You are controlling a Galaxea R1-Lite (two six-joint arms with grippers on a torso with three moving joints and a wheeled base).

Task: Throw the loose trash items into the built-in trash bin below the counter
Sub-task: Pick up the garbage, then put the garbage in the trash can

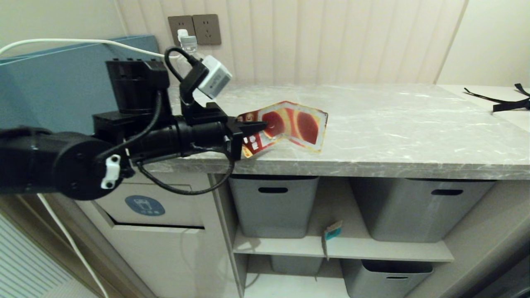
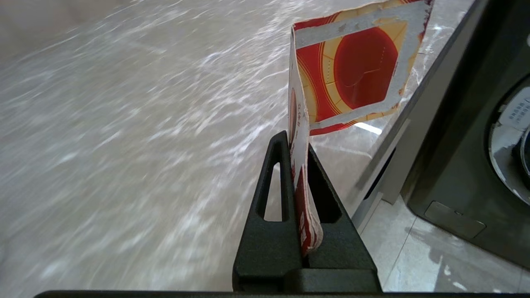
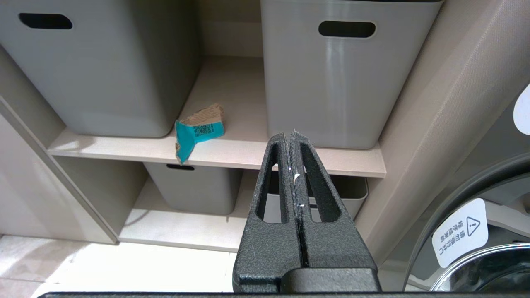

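The left gripper (image 1: 253,131) has its fingers clamped on one end of the red-and-yellow snack wrapper (image 1: 296,126), which stands out over the front part of the counter (image 1: 393,124), its far edge close to the stone. The pinch looks deep: in the left wrist view the sheet runs between the fingers almost down to their base, and the rest bends away sideways (a stiff, creased sheet that could act as a lever). If it drags on the counter edge on the way down, it may twist out and fall among the grey tubs (image 1: 274,205) instead of the built-in trash bin (image 1: 145,205), whose flap sits below and to the left, partly behind the arm. The flap looks shut, so the light sheet may fold against it, not push through. The teal paper scrap (image 3: 199,130) lies on the shelf between the tubs, the water bottle (image 1: 189,45) behind the left arm. The right gripper (image 3: 293,138) hangs low with fingers together, holding nothing
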